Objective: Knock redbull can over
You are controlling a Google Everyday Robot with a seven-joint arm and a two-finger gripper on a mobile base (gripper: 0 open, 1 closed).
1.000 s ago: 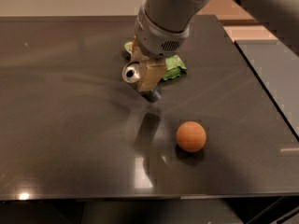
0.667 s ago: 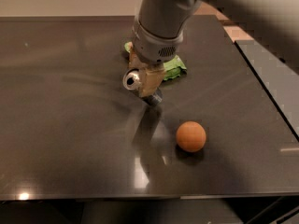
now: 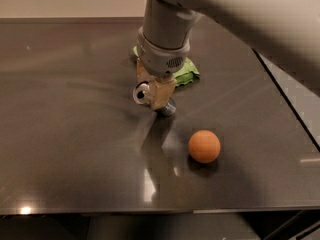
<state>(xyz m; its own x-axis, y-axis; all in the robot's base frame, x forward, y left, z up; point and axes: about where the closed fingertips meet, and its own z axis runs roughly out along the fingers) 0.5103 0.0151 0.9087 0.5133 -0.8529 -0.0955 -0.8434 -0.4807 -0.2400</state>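
Note:
The redbull can (image 3: 142,93) is tipped at a slant on the dark table, with its shiny round top facing left toward me and its other end (image 3: 168,109) low at the right. Most of its body is hidden behind my gripper (image 3: 156,95), which hangs from the grey arm straight over the can and touches it. The orange ball (image 3: 204,146) rests on the table to the front right, apart from the can.
A green snack bag (image 3: 184,73) lies just behind the gripper, partly hidden by the arm. The dark glossy table (image 3: 70,134) has its front edge near the bottom and its right edge (image 3: 290,109) running diagonally.
The gripper and the can's shiny top have moved a little downward. The ball and the green bag have not moved.

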